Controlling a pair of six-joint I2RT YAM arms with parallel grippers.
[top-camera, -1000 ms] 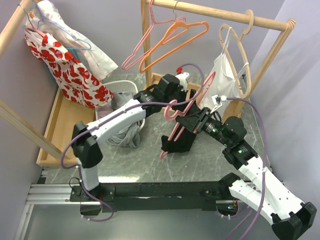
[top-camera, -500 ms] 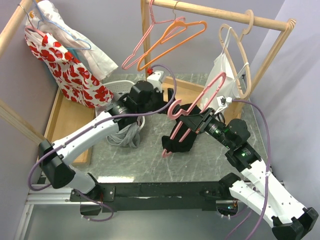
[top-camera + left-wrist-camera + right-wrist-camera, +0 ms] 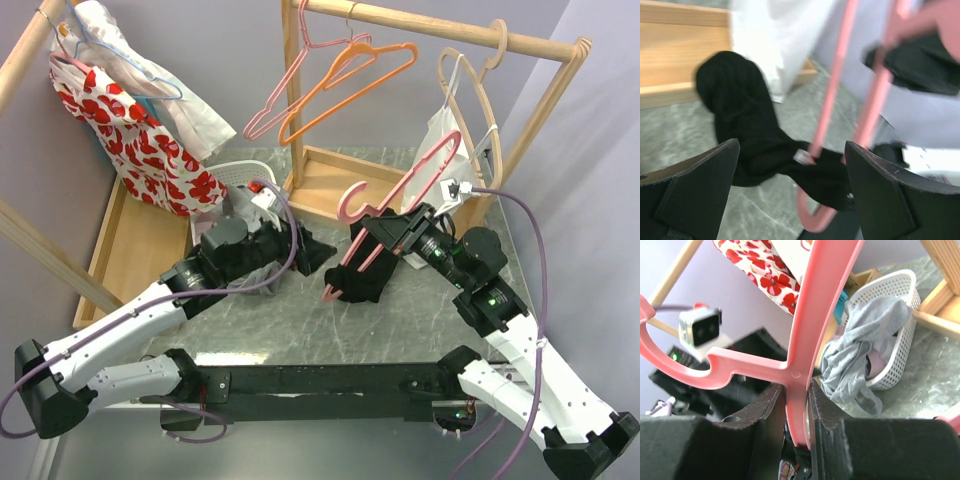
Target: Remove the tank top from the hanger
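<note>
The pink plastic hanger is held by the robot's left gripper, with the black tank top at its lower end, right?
No, the right gripper holds the pink plastic hanger, as the right wrist view shows; the black tank top is at its lower end.

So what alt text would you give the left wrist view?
A black tank top hangs bunched on the lower end of a pink hanger, a grey marbled table beneath. The arm's two dark fingers stand wide apart in the foreground, holding nothing; a white garment and wooden base lie behind.

lavender walls (image 3: 220, 40) enclose wooden racks (image 3: 430, 22), marbled tabletop (image 3: 290, 325).
</note>
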